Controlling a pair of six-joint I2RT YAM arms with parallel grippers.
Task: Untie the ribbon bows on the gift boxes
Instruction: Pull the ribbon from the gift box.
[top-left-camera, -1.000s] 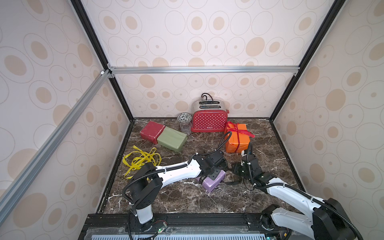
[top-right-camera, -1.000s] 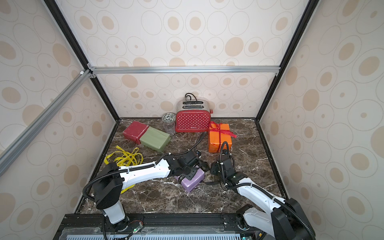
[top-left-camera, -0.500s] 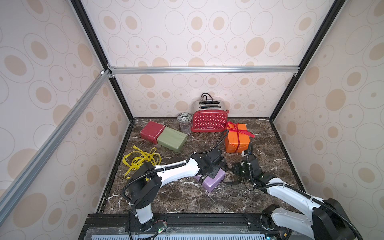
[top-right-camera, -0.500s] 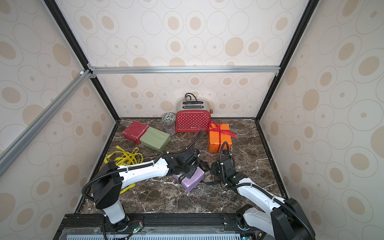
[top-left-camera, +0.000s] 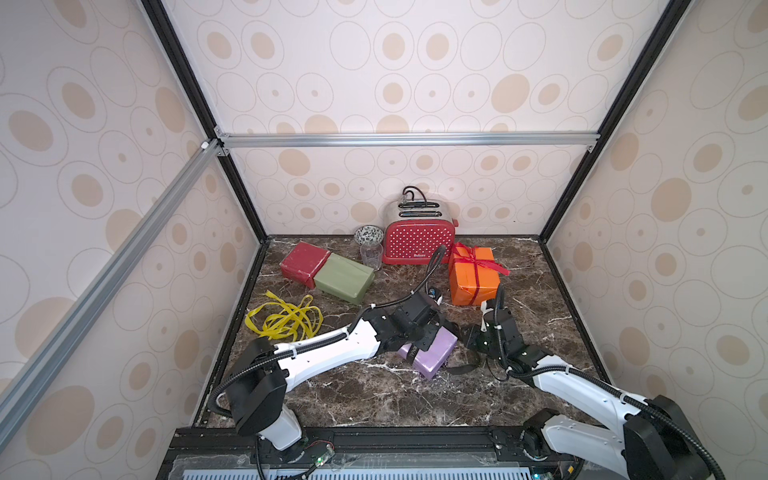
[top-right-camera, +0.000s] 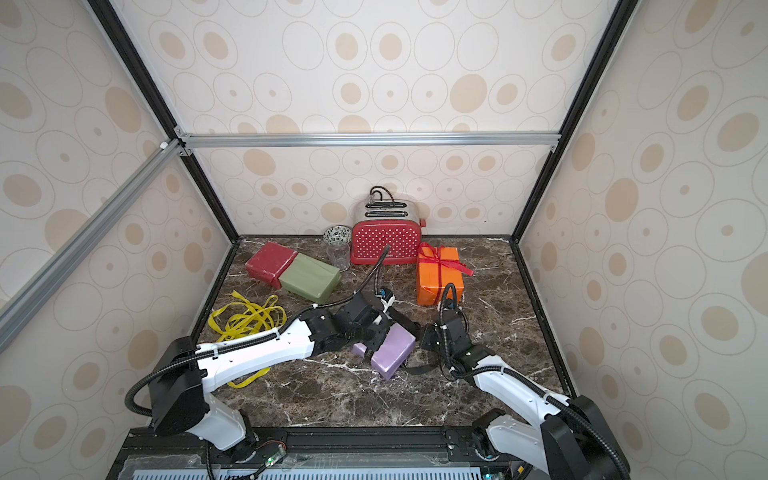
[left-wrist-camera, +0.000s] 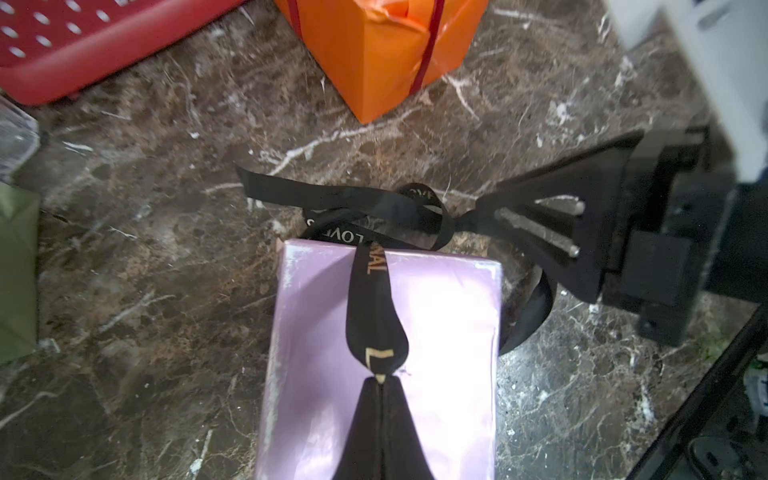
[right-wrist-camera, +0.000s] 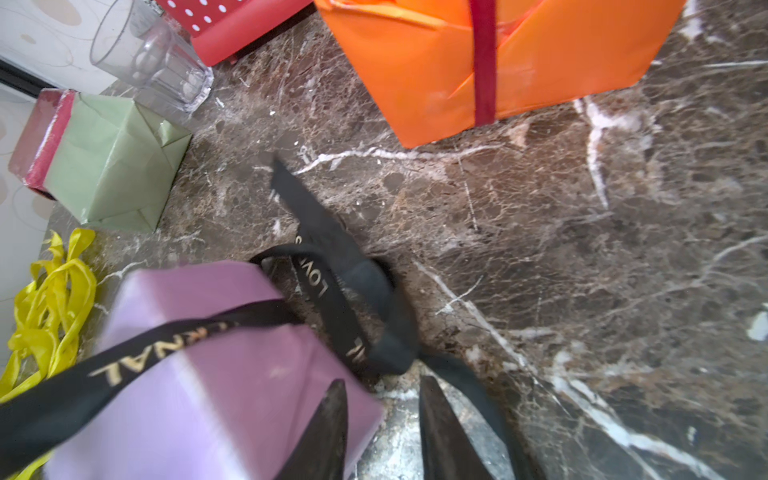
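While dark red box (top-left-camera: 303, 262) and olive box (top-left-camera: 343, 277) sit bare far left, left gripper (left-wrist-camera: 380, 376) pinches black ribbon (left-wrist-camera: 370, 316) on near lilac box (left-wrist-camera: 449, 332); right gripper (right-wrist-camera: 380, 390) jaws apart beside it; orange box (top-left-camera: 471, 278) red bow (top-left-camera: 473, 259) tied.

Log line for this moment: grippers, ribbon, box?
left gripper: shut on black ribbon atop lilac box | right gripper: open at knot | knot: tied
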